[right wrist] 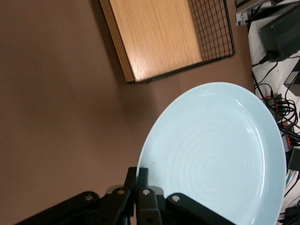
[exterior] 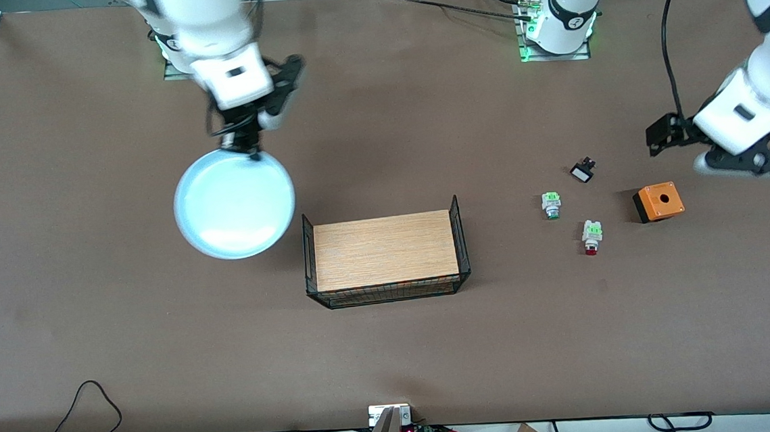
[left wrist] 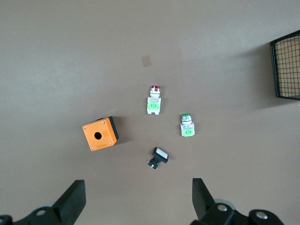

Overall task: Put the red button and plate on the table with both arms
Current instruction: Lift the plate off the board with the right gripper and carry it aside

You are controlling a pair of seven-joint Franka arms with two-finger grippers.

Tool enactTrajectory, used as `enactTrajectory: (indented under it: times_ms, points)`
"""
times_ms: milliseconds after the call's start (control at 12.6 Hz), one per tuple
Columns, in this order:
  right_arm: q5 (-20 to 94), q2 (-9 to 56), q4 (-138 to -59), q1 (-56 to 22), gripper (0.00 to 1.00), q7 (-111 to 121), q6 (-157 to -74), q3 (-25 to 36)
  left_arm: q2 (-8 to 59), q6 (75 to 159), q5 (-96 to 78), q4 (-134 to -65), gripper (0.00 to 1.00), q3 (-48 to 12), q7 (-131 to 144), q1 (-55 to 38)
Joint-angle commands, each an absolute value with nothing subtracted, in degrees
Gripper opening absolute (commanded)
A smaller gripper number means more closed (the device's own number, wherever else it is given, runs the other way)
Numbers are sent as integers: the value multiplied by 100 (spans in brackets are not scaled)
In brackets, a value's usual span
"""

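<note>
So from where I stood, the right gripper [exterior: 244, 144] was up in the air over the table [exterior: 95, 331] toward the right arm's end, fingers pinched tight on the rim of the plate [exterior: 234, 204]. The pale blue plate hung from that one edge, lifted off the tabletop and tilted a bit, w/ its glossy face showing clearly in the right wrist view [right wrist: 220, 159]. It sat beside the wooden tray [exterior: 385, 250], the one w/ black wire sides, which was empty. The left gripper [exterior: 736, 151] hovered over the table toward the left arm's end, fingers [left wrist: 72, 199] spread wide apart, holding nothing, basically just waiting there above the small parts. The red button [exterior: 591, 237] lay on its side on the table, green block at one end and red cap pointing toward the front camera, untouched by either arm. Just beside it, a little farther from the camera, was the similar switch with a green cap [exterior: 551, 204], and farther still a small black-and-white switch [exterior: 582, 172]. An orange box [exterior: 658, 201] w/ a round hole on top sat near those, closest to the left gripper. All four small things were apart from each other, none touching.
</note>
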State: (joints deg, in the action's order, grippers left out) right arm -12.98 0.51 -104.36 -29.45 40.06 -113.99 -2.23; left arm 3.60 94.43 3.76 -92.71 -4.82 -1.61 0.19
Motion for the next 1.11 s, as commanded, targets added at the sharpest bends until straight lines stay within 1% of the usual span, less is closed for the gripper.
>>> enactTrajectory:
  times_ms: [0, 158, 316, 554, 791, 870, 1028]
  points:
    - [-1178, -360, -11615, -2191, 0, 4971, -12344, -290, -220, 10247, 19, -10248, 100, -79, -132, -220]
    - [-820, -431, -12433, -1768, 0, 5823, -13319, -115, -141, 10170, 70, -10117, 100, -141, -123, -211]
    - [-362, -335, -13032, -1661, 0, 6807, -14287, 253, -62, 9889, 79, -10011, 100, -141, -141, -176]
    - [-299, 25, -13394, -1626, 0, 7285, -15141, 536, -70, 9853, 97, -10002, 100, -149, -132, -176]
    - [-308, 543, -13824, -1433, 0, 7435, -16334, 536, -70, 9817, 97, -9984, 100, -149, -132, -184]
    - [-299, 780, -13895, -1328, 0, 7409, -16600, 536, -62, 9809, 97, -9941, 100, -158, -123, -202]
    - [-273, 1237, -13887, -1118, 0, 7339, -16725, 527, -53, 9809, 97, -9932, 100, -167, -123, -228]
